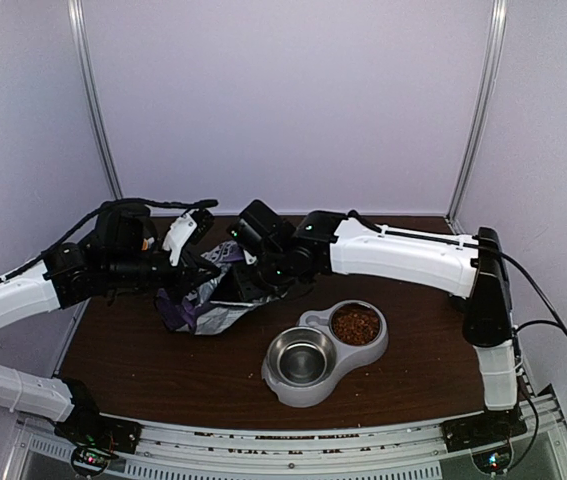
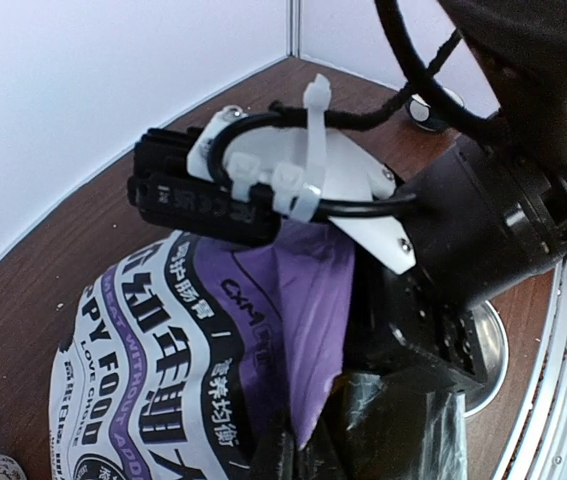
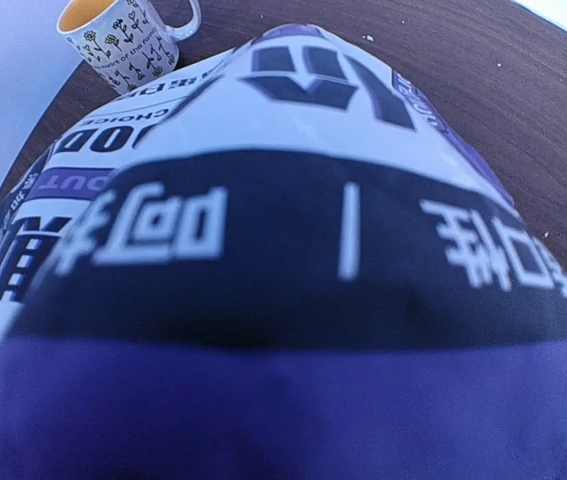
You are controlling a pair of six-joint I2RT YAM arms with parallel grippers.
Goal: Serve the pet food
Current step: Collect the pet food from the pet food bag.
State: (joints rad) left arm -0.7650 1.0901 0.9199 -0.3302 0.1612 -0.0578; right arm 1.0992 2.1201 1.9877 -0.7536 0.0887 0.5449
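The bag (image 2: 143,400) is glossy, crinkled plastic film. The surface (image 1: 163,370) is dark, matt wood grain. The feeder (image 1: 315,393) is smooth grey plastic; its steel bowl (image 1: 301,360) shines beside rough, dry pet food (image 1: 356,324). The mug (image 3: 128,35) looks glazed.

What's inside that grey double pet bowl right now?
In the bowl, pet food fills the far side; the near steel cup looks empty. Anything beneath the food's surface is hidden.

Soft, even lilac light; bag (image 3: 283,400) blurred close to right wrist camera
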